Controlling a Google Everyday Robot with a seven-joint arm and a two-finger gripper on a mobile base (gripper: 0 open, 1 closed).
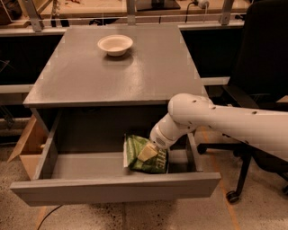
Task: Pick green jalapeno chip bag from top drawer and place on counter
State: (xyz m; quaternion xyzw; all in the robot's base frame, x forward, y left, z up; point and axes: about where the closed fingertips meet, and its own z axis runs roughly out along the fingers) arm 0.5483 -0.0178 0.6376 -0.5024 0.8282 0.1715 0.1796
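Note:
The green jalapeno chip bag (140, 155) lies crinkled in the open top drawer (112, 188), right of its middle, near the front. My gripper (147, 152) reaches down into the drawer from the right on the white arm (216, 123) and rests on the bag's upper right part, hiding some of it. The counter (90, 76) is the grey cabinet top above the drawer.
A white bowl (115, 44) stands at the back of the counter. A black office chair (261, 81) is to the right, behind the arm. A cardboard box (27, 143) sits on the floor at the left. A wooden bench with metal posts (130, 6) runs behind.

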